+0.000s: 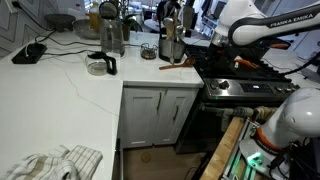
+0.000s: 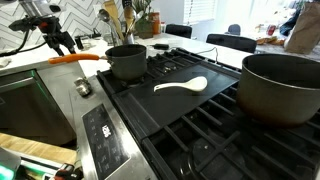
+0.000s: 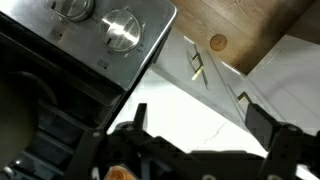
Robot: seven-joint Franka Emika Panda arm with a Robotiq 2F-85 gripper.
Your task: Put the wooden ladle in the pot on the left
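The wooden ladle lies on the white counter in front of the steel canister, close to the stove's edge. The small dark pot with an orange-brown handle stands on the stove's left front burner. My gripper hangs near that handle, over the counter's edge. In the wrist view its fingers are spread wide with white counter and cabinet doors between them. The ladle does not show in the wrist view.
A large dark pot fills the stove's right side. A white spoon lies on the black griddle plate between the pots. A holder of utensils stands behind the small pot. Stove knobs and white cabinet doors are below the gripper.
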